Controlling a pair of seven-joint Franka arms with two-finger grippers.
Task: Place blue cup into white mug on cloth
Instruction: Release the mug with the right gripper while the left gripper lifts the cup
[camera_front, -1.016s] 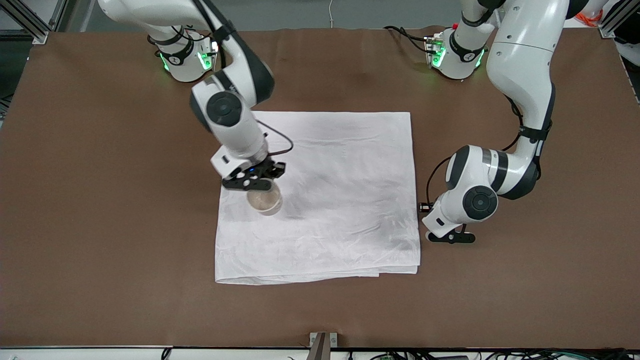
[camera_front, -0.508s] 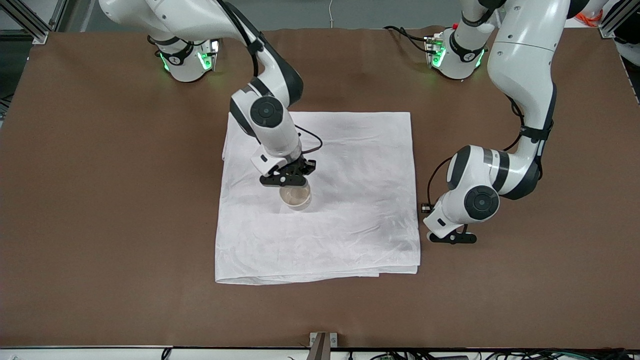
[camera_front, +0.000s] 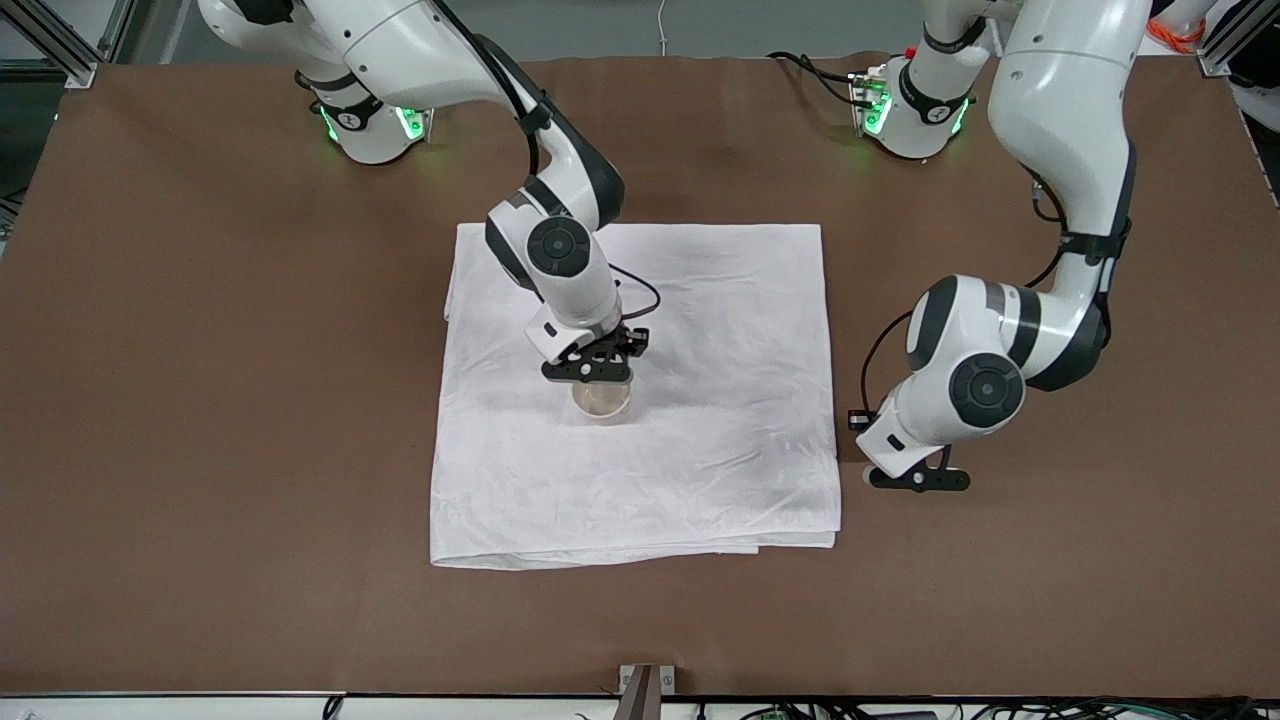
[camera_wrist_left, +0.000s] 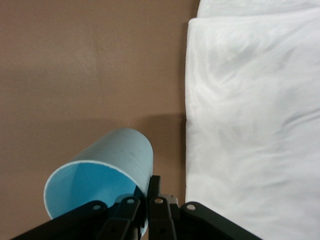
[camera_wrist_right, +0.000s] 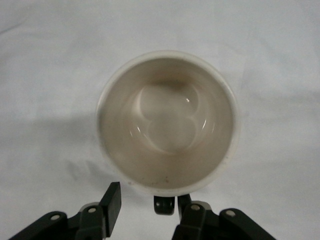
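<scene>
The white mug (camera_front: 601, 400) stands upright on the cloth (camera_front: 700, 300) near its middle. My right gripper (camera_front: 597, 372) is just above the mug's rim. In the right wrist view the mug (camera_wrist_right: 167, 122) is seen from above, empty. My right gripper (camera_wrist_right: 147, 200) is open, and the mug's black handle (camera_wrist_right: 165, 205) sits between the fingers, close to one finger (camera_wrist_right: 185, 205) and apart from the other. My left gripper (camera_front: 915, 480) is low over the bare table beside the cloth's edge. It is shut (camera_wrist_left: 147, 185) on the wall of the blue cup (camera_wrist_left: 100, 175), which it holds upright.
The brown table mat (camera_front: 200, 400) surrounds the cloth on all sides. The cloth's folded edge (camera_wrist_left: 192, 100) lies close beside the left gripper. Both arm bases stand along the table's edge farthest from the front camera.
The right gripper and the white mug moved across the cloth toward the left arm's end, to near the cloth's middle. The left arm shifted slightly, closing its grip on the blue cup.
</scene>
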